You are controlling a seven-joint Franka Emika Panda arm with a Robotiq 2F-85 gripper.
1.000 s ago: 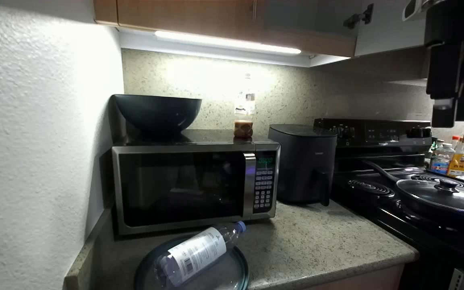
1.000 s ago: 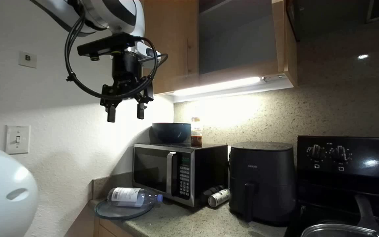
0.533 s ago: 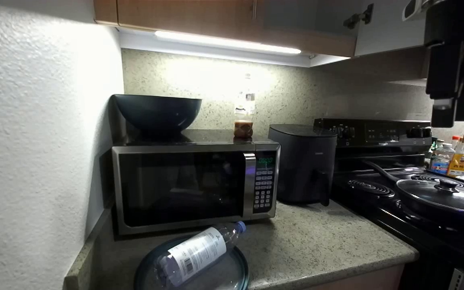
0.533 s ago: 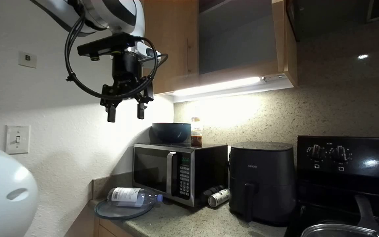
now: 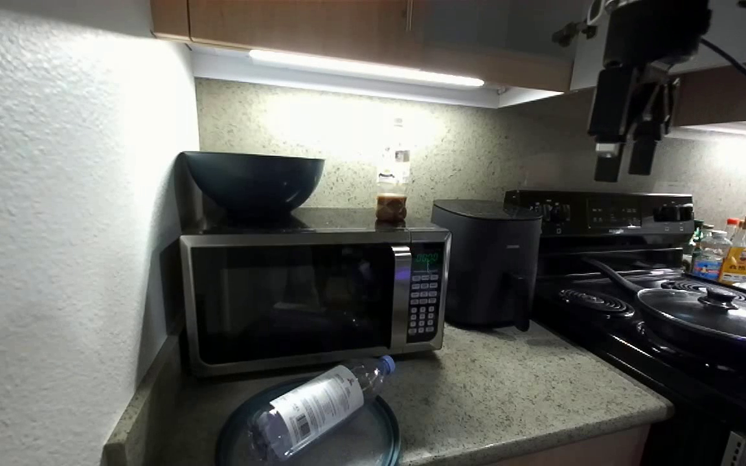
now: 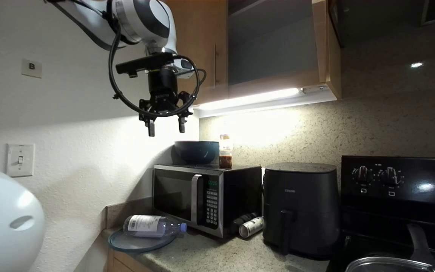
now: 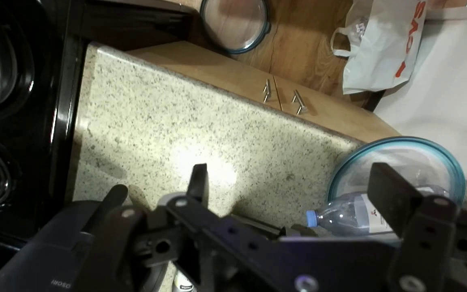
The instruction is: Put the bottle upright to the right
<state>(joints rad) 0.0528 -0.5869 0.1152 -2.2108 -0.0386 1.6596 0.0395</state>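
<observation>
Left on the counter, here's the bottle, lying flat across a blue-rimmed disc; rightward, high up, the gripper, fingers spread wide, clasping only air; and the wrist view alone catches a white bag!

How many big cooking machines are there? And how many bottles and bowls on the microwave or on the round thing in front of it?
Cooking machines: 3 (microwave, air fryer, stove)
Bottles: 2 (clear bottle lying down, brown-bottomed bottle standing up)
Bowls: 1 (dark blue bowl)
Total: 6
</observation>
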